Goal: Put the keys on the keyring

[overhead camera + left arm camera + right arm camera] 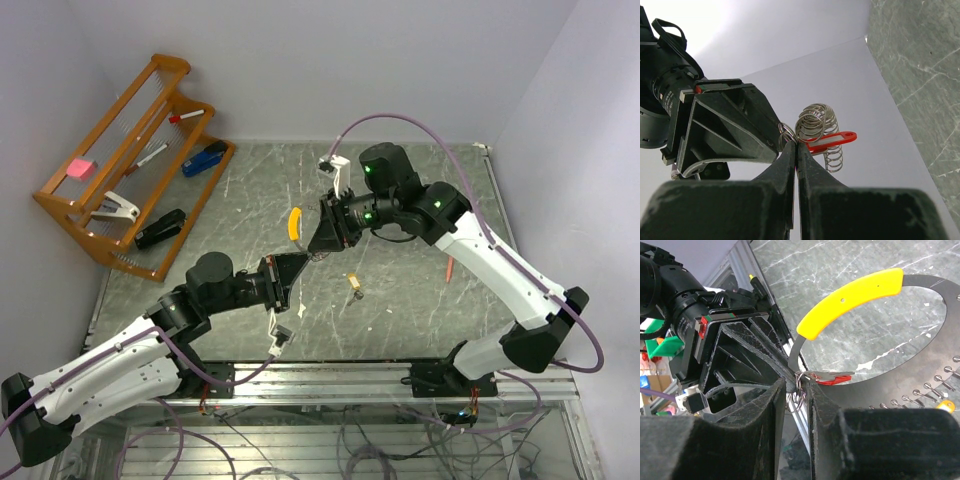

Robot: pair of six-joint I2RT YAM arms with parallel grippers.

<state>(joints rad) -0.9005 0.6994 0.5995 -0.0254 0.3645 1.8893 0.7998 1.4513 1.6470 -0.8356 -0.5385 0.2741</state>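
Keyring (815,122), judged light and springy and best pinched on bare metal beside its yellow tag (850,300), hangs mid-air clamped in the left gripper, while the right gripper, jaws slightly apart, is closing beside the tiny, slippery red key (835,377), the brass key (353,285) lying at five o'clock.

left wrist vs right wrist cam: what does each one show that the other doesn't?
Left wrist only: the coiled silvery stretch of the keyring, just beyond the fingertips.
Right wrist only: its yellow tag and the flat band sweeping a wide arc above the table.
Both: the red-headed key and a small split ring, right where the left gripper and right gripper meet tip to tip.
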